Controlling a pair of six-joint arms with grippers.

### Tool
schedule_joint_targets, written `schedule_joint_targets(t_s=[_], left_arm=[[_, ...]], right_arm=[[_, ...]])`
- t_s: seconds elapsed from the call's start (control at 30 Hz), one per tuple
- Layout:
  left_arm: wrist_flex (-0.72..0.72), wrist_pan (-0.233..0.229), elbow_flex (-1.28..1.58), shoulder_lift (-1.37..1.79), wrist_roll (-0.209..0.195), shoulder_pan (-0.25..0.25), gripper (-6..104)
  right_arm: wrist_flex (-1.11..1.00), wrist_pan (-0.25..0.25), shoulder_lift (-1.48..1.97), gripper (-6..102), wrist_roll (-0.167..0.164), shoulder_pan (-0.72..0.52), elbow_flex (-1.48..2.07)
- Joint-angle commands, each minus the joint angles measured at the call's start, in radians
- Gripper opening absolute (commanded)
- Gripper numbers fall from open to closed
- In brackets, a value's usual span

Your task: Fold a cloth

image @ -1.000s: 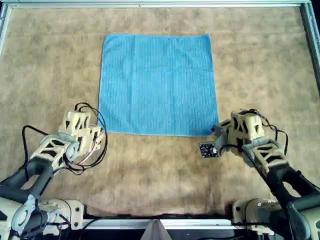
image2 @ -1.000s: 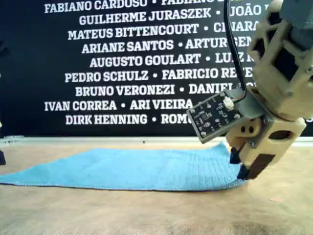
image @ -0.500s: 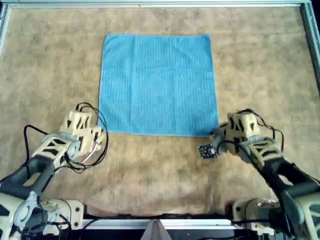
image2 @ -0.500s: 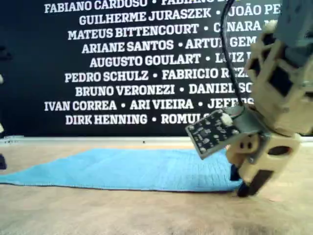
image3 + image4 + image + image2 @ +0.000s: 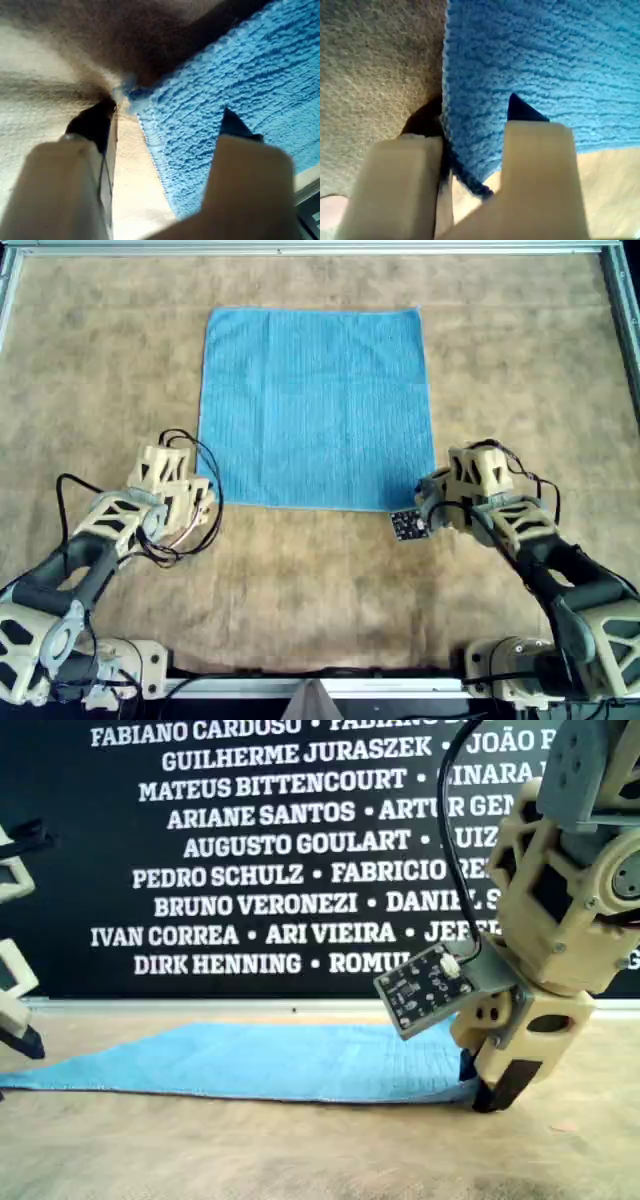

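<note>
The cloth (image 5: 316, 407) is straddled at its near corners by the parted left gripper (image 5: 165, 130) and right gripper (image 5: 472, 120), seemingly not yet clamped. Both should be shut together on equal bites before lifting.

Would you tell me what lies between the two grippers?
The overhead view shows the cloth's near edge and bare table between the left gripper and right gripper.

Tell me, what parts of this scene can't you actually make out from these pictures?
- The cloth's underside: every view, it lies flat on the mat.
- Its near corner by the right gripper: overhead view, the gripper covers it.
- The left gripper: exterior view, mostly cut off by the exterior view's left edge.
- Some wall names: exterior view, hidden behind the arm.
- The small circuit board's detail: overhead view, too small.
</note>
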Motion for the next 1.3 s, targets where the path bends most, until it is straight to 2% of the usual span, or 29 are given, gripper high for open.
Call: schedule_joint_targets(t_s=[0.0,0.4,0.5,0.6,0.83,0.9,1.0,1.27], left_arm=[[-0.015,-0.009,-0.055,-0.002,0.005,-0.021,73],[-0.014,-0.009,-0.110,-0.046,0.005,-0.020,73],[-0.012,-0.009,-0.103,-0.046,0.005,-0.020,70],[-0.012,-0.009,-0.100,-0.035,0.005,-0.020,58],[-0.015,0.008,-0.120,-0.028,0.002,-0.012,16],[-0.017,0.008,-0.121,-0.026,-0.009,-0.017,7],[-0.014,0.008,-0.109,-0.005,-0.014,-0.021,0],[-0.009,0.008,0.003,0.244,-0.014,-0.025,-1]], right_arm=[[-0.009,-0.006,0.009,44,-0.006,0.006,-0.067],[-0.008,-0.006,-0.063,42,-0.006,0.006,-0.143],[-0.008,-0.006,-0.063,37,-0.005,0.005,-0.143],[-0.008,-0.006,-0.063,26,-0.005,0.005,-0.144],[-0.008,-0.006,-0.040,9,-0.003,0.005,-0.144],[-0.008,-0.006,-0.037,5,0.009,0.003,-0.144],[-0.002,-0.006,-0.028,1,0.012,0.003,-0.143],[0.015,-0.006,0.155,0,0.008,-0.006,-0.037]])
